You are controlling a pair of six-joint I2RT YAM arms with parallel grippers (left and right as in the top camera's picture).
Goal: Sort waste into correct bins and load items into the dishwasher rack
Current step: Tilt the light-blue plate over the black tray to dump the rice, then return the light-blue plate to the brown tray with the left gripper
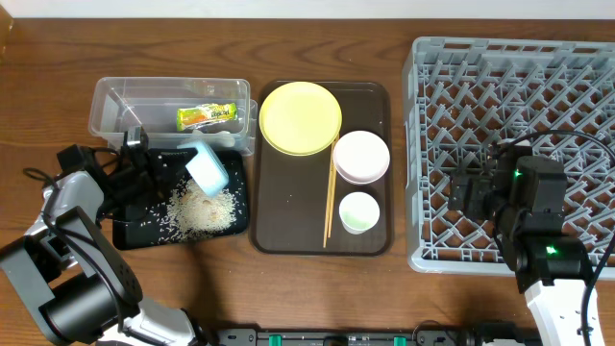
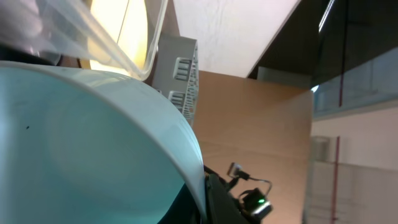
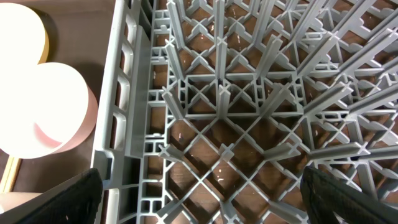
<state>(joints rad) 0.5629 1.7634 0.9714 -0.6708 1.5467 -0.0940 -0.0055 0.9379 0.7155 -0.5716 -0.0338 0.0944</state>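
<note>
One light blue bowl [image 1: 207, 169] tilts sideways above scattered white rice [image 1: 205, 211].

Wrapper [image 1: 206, 116] in tub [image 1: 135, 101]; rack [image 1: 500, 67] R of serving tray [image 1: 288, 202].

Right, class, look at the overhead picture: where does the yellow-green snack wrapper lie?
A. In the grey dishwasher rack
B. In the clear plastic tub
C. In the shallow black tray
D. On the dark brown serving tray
B: the overhead view shows the snack wrapper lying flat inside the walls of the clear plastic tub.
</note>
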